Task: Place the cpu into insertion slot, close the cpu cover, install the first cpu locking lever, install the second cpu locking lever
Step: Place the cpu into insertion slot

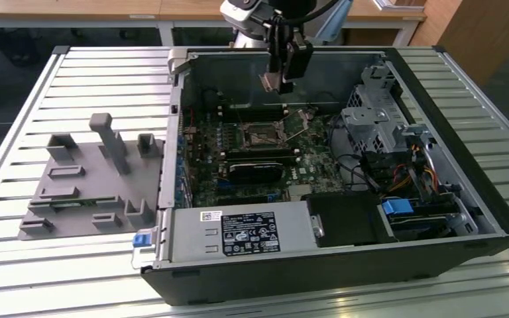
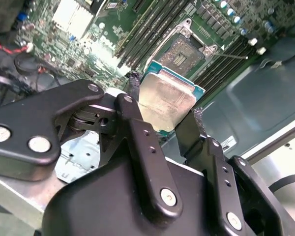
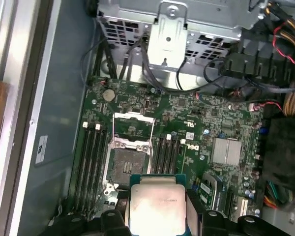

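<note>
My gripper (image 1: 281, 78) hangs over the back of the open computer case, shut on the cpu (image 1: 270, 83). In both wrist views the cpu (image 2: 164, 101) (image 3: 155, 206) shows its pale silvery top, pinched by its edges between two black fingers (image 2: 132, 93). The insertion slot (image 1: 259, 138) (image 3: 127, 162) (image 2: 184, 54) is a dark square socket in the green board, bare, a short way below and ahead of the chip. The cpu cover (image 3: 132, 125) stands flipped open at the socket's far side. A thin wire lever (image 2: 233, 56) sticks out beside the socket.
The case (image 1: 466, 218) lies open on a slatted metal table. A power supply (image 1: 236, 232) fills its front, and a drive cage (image 1: 374, 126) with cables fills the exterior view's right. Memory slots (image 3: 91, 162) flank the socket. A grey fixture (image 1: 87, 179) stands outside, on the exterior view's left.
</note>
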Robot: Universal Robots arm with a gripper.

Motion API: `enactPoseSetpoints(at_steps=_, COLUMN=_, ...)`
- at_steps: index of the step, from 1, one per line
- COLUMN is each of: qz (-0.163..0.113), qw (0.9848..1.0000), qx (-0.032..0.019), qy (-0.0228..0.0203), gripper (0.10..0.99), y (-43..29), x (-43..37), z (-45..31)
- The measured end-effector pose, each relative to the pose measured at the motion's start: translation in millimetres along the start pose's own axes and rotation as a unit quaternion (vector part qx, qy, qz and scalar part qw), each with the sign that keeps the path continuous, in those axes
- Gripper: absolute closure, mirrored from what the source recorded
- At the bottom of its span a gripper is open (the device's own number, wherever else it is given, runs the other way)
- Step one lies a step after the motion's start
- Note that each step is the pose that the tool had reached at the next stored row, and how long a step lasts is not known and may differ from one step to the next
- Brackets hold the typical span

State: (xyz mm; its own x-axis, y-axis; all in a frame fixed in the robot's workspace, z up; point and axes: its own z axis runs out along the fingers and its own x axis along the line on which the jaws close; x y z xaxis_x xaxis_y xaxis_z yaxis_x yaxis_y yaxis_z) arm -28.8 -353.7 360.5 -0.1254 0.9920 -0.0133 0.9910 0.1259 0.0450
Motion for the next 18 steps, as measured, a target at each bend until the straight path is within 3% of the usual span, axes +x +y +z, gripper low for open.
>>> enactPoseSetpoints(at_steps=6, qz=0.048, qw=0.9989, qx=0.0007, qy=-0.0026, gripper=0.545, y=0.0, x=0.0, z=0.6)
enactPoseSetpoints(at_steps=12, qz=0.071, qw=0.9975, qx=0.0005, qy=-0.0037, gripper=0.545, y=0.0, x=0.5, z=2.1)
enactPoseSetpoints(at_steps=18, qz=0.073, qw=0.9973, qx=-0.0074, qy=-0.0042, gripper=0.545, y=0.0, x=2.0, z=7.0)
